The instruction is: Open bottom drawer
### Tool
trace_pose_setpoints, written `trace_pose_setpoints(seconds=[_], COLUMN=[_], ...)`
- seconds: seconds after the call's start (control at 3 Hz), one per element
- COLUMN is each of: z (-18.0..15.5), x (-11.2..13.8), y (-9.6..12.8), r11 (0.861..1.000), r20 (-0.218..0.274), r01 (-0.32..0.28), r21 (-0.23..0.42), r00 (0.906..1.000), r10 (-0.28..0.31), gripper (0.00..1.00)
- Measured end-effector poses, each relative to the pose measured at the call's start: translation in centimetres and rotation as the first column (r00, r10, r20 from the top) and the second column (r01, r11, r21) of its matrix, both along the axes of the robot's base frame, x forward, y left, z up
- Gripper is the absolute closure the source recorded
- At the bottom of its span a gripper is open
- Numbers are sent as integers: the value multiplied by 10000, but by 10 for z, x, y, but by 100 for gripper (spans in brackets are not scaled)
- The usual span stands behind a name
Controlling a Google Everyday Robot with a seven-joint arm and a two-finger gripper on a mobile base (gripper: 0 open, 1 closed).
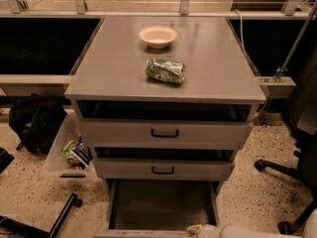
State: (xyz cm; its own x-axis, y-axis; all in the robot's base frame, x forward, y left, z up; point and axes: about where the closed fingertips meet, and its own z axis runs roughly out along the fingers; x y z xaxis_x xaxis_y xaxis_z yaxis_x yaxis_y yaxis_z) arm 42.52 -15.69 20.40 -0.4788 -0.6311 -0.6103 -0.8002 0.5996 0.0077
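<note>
I have the bottom drawer (161, 205) at six o'clock of the cabinet, standing well out beneath the middle drawer (163, 169), its plain grey inside showing. My pincer (200, 229) sits at the drawer's front rim, near five o'clock in the view; I cannot tell whether it is clenched or released. I judge the pull to be in its last stage. The next move calls for a short straight draw toward six o'clock, or a clean let-go and retreat without knocking the front

A cream bowl (157, 36) and a crushed green can (165, 71) sit apart on the cabinet top (213, 68), with a black backpack (34, 124) on the floor.
</note>
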Motion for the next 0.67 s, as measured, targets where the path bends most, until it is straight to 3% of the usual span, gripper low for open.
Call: trace_pose_setpoints(seconds=[0.33,0.67], z=[-1,-1], x=[-12,-12], y=[-3,-3], r11=[9999,9999], r20=[-43,-43], r01=[117,116], r21=[77,77], r00=[9999,9999], r10=[-116,-116], gripper=[100,81])
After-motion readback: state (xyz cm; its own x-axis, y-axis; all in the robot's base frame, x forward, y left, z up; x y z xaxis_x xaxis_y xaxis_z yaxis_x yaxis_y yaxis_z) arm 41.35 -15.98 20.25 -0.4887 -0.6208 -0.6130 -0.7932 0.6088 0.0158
